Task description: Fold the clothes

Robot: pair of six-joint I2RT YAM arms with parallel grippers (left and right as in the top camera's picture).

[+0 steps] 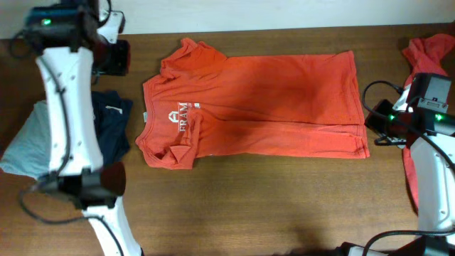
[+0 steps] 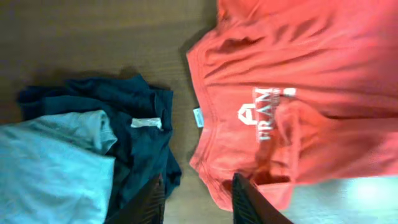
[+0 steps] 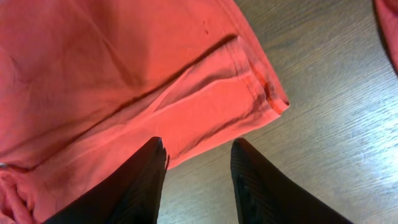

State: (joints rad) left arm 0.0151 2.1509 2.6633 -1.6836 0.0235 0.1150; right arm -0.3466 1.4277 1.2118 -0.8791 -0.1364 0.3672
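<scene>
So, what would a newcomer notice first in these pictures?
The orange-red T-shirt lies across the middle of the table, partly folded, white print near its collar. Left of it sit a dark navy garment and a light-grey garment; another red garment lies at the right edge.

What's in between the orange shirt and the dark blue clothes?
Just a strip of bare wooden table separates the orange shirt from the dark blue clothes; the left wrist view shows it best.

Right arm (image 1: 435,181) partly hides a second orange-red shirt (image 1: 430,48), cropped at the edge.
</scene>
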